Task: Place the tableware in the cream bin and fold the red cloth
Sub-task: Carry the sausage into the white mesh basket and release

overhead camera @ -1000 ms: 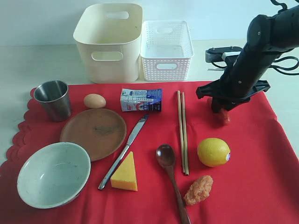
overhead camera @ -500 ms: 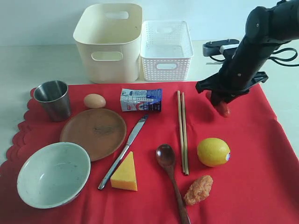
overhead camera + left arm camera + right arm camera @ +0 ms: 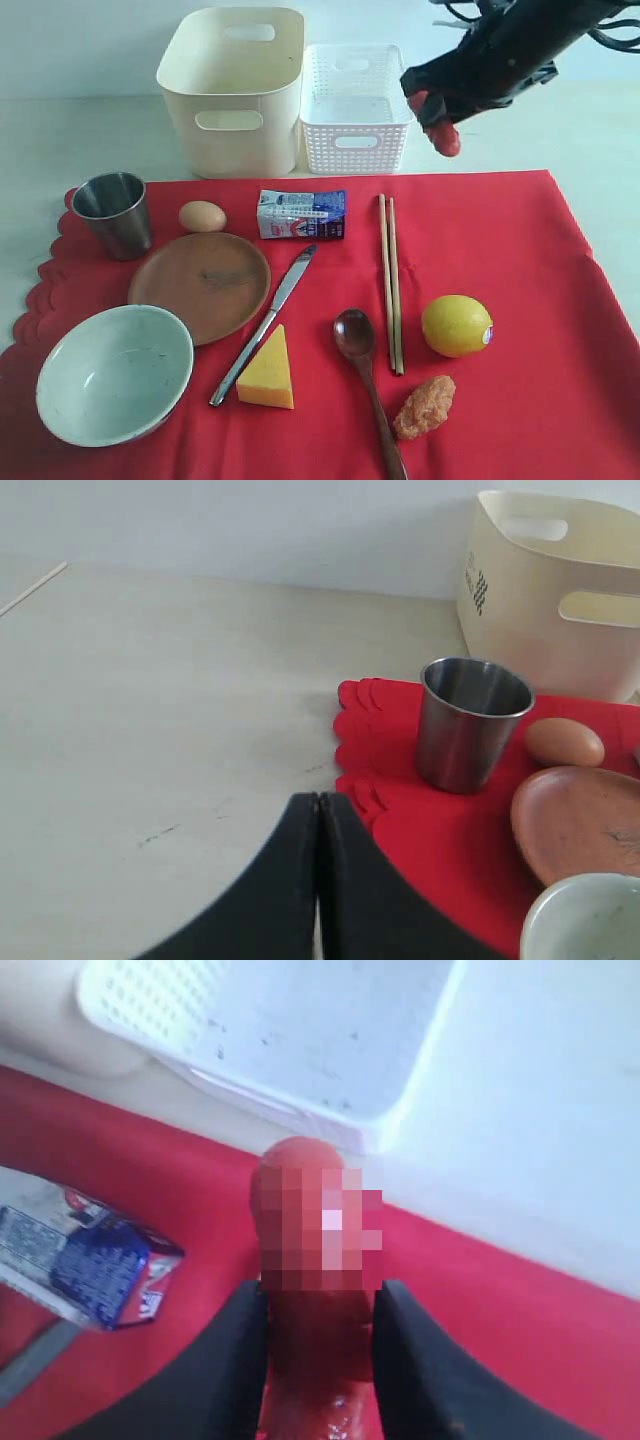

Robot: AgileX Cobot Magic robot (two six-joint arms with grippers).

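Up at the far right, the right pincer (image 3: 438, 112) hangs in the air just beside the white lattice basket (image 3: 355, 125), clamped on a red sausage (image 3: 445, 138). Its arm is cut off by the upper edge of the exterior view. In the right wrist view two dark fingers (image 3: 225, 1380) press the sausage from either side, but its tip is blurred into blocks and cannot be made out. The left pincer (image 3: 318, 880) has its fingers pressed together with nothing between them, over the bare table (image 3: 150, 730) just beside the scalloped edge of the red cloth (image 3: 540, 280); it does not touch the table.

The cloth lies flat and unfolded, its near edge running out of the picture. All the tableware rests on it. The steel cup (image 3: 113, 213) stands upright at the far left, near an egg (image 3: 203, 216). The brown plate (image 3: 200, 285) lies between the cup and the bowl (image 3: 115, 372). The knife (image 3: 268, 322) lies slanted between the plate and a cheese wedge (image 3: 268, 372). The wooden spoon (image 3: 365, 385) has its handle cut off by the lower edge. The chopsticks (image 3: 391, 283) lie side by side between a milk carton (image 3: 302, 214) and a lemon (image 3: 457, 325). A pinkish lump of food (image 3: 425, 406) is too indistinct to name.

The cream bin (image 3: 232, 100) stands behind the cloth, just beside the basket, with its floor hidden by its front wall.
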